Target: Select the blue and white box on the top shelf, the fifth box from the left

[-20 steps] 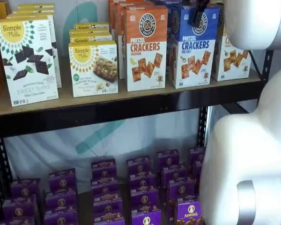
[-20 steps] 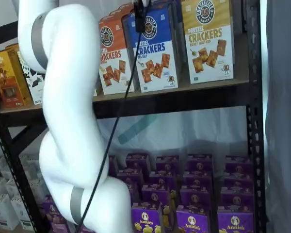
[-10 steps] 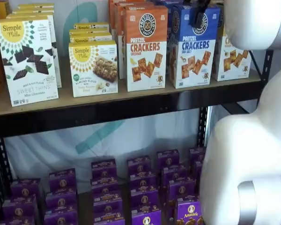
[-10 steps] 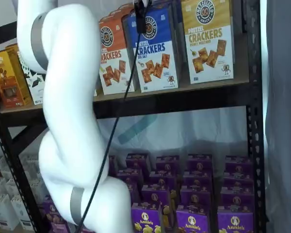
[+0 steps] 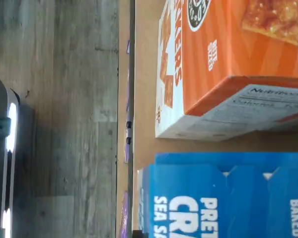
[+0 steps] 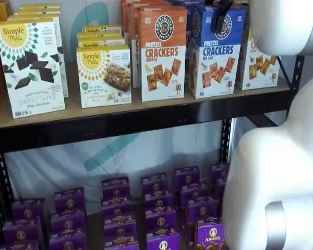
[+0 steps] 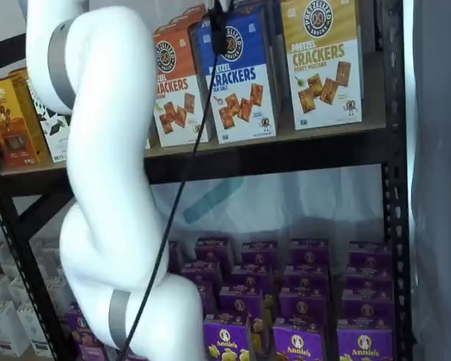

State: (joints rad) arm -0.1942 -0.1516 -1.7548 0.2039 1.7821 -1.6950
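White arm before the cracker shelf

We see the white arm (image 7: 105, 180) filling the left of the frame; at top centre the gripper (image 7: 219, 30) hangs dark over the blue and white box (image 7: 237, 75), its fingers' gap unclear, on the top shelf (image 7: 286, 154), between an orange-topped box (image 7: 177, 86) and a yellow-topped box (image 7: 323, 64).

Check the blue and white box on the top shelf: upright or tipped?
Upright. In both shelf views the blue and white box stands with its base flat on the top shelf, between the orange box and yellow box.
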